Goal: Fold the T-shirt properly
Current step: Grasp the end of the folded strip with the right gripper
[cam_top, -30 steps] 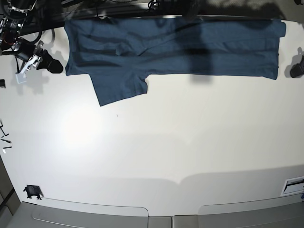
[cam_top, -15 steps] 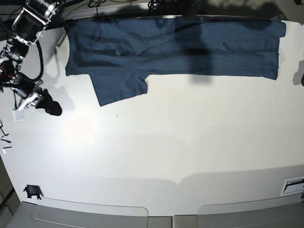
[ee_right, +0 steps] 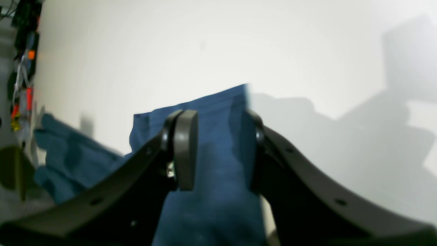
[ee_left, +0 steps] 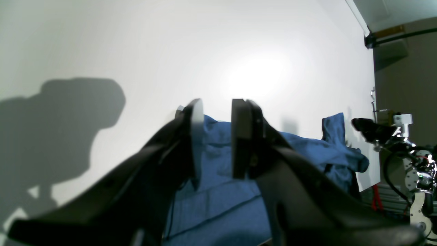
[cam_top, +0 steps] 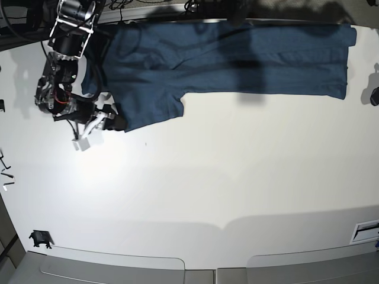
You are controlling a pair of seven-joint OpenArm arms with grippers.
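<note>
While the base view lays out the whole white table, the dark navy T-shirt stretches in a long band along its far edge from about 11 o'clock to 1 o'clock, one sleeve hanging down toward the table's middle. The right gripper sits at 10 o'clock, at the lower corner of that sleeve; from above its jaws are too small and dark to read. The right wrist view fills that gap: the right gripper has its pads set apart with blue cloth of the T-shirt seen between them, though whether the pads touch it cannot be told, and the picture is soft with blur.

The left arm is nearly out of the base view, only a dark bit at the 3 o'clock edge. Its own camera shows the left gripper with jaws parted and nothing between them, raised over the T-shirt, which lies rumpled past the fingers; the right arm shows at 3 o'clock in that view.

The table surface is smooth and matte white, with a bright glare patch and hard shadows of the arms. Cables and dark framework crowd the far edge at 12 o'clock; grey panels run along the near edge at 6 o'clock.
</note>
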